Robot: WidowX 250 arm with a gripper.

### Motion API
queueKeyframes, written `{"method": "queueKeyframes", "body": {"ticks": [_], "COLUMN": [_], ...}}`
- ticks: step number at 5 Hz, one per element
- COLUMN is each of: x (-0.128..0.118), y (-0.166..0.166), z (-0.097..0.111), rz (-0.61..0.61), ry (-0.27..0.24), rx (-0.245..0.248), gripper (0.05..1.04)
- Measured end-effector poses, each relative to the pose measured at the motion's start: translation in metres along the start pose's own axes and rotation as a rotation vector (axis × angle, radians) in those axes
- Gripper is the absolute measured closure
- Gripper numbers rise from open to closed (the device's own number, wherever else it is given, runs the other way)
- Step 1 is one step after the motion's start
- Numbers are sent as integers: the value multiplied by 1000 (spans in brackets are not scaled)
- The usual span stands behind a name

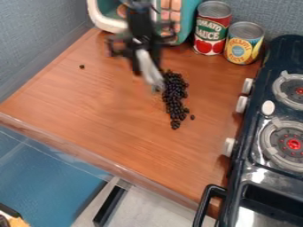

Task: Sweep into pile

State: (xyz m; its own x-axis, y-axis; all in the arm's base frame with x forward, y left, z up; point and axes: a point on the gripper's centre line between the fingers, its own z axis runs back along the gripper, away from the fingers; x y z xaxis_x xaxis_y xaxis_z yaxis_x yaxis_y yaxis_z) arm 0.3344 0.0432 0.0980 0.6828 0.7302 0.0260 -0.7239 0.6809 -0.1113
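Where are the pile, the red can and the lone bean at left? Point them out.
Pile [175,94]: camera view, on beans midway along it.
Red can [211,31]: camera view, on its label.
Lone bean [82,66]: camera view, on its upper side.

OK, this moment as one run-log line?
gripper above wooden counter | blurred pale object beside dark pile | pile long, uneven | in picture: one stray piece far left, another close right
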Motion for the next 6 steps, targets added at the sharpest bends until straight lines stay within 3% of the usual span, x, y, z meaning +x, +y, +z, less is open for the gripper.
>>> {"method": "queueKeyframes", "body": {"ticks": [1,2,4,5,6], "x": [17,49,96,114,126], "y": [29,72,127,141,145], "z": [6,4,-25,-37,-41], "rz": [-53,-38,-48,-67,-161], "ry": [4,-61,-119,-132,-158], "rx": [21,82,220,300,356], "gripper": [704,704,705,705,704]}}
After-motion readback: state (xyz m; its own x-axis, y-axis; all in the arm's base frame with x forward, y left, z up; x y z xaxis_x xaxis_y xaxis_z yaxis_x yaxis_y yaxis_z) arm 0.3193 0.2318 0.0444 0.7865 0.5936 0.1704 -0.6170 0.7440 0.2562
